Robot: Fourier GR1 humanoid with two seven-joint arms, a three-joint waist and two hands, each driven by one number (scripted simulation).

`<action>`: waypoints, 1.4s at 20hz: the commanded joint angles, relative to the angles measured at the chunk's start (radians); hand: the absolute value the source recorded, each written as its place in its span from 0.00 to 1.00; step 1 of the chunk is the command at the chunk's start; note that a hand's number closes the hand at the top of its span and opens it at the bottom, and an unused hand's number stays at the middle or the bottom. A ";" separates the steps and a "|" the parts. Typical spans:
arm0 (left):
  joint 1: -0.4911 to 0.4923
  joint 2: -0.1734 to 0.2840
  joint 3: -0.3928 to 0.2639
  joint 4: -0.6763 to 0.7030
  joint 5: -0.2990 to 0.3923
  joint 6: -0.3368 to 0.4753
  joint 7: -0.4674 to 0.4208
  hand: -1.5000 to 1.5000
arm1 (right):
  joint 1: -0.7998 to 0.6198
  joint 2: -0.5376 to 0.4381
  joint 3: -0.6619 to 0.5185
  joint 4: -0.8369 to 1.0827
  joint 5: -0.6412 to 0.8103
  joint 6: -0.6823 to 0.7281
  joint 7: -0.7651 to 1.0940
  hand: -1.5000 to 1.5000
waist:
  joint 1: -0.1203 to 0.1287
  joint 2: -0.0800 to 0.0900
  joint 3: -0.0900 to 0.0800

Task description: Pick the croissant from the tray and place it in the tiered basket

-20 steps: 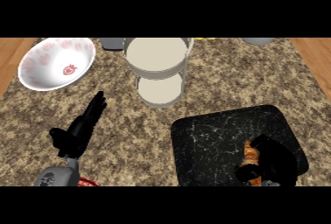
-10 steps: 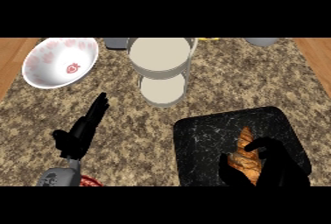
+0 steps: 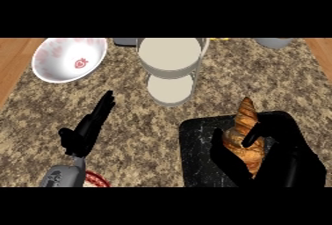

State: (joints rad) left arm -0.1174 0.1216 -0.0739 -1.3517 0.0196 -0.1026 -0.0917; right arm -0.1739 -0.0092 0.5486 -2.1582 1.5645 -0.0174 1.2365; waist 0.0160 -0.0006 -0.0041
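Right hand [image 3: 285, 154] curls round the golden flaky croissant [image 3: 245, 127], its tip jutting beyond the fingers [image 3: 251, 137]; light and crumbly, best held mid-body. Left hand [image 3: 88, 127] rests open.

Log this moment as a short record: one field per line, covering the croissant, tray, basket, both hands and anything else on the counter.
croissant: in the right hand's grasp, over the tray, tip pointing toward the basket
tray: black, on the counter at lower right
tiered basket: two round tiers at top centre, nothing in them
right hand: fingers and thumb curled round the croissant
left hand: open, fingers straight, at lower left, holding nothing
bowl: white with red pattern, top left
counter: speckled stone
task state: croissant not yet in the basket
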 commanded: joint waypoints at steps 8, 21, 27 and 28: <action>-0.044 -0.031 -0.034 0.017 -0.023 0.005 0.015 0.50 | -0.458 0.009 -0.284 0.262 -0.192 0.068 0.251 1.00 | 0.047 0.013 0.001; -0.066 -0.031 -0.037 0.019 -0.032 0.000 0.017 0.50 | -0.878 0.009 -0.567 0.915 -0.374 -0.096 0.120 1.00 | 0.061 0.020 0.003; -0.055 -0.018 -0.009 0.025 0.001 -0.026 0.010 0.50 | -1.006 0.009 -0.648 1.163 -0.419 -0.241 0.013 1.00 | 0.056 0.019 0.003; -0.062 -0.029 -0.022 0.057 -0.021 -0.015 -0.009 0.50 | -1.033 0.009 -0.693 1.172 -0.439 -0.253 0.011 1.00 | 0.061 0.025 0.003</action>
State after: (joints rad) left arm -0.1807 0.1059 -0.0863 -1.3250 0.0135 -0.1250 -0.0816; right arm -1.1232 -0.0060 -0.0825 -1.1095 1.1724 -0.1092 1.1427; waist 0.0770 0.0205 -0.0015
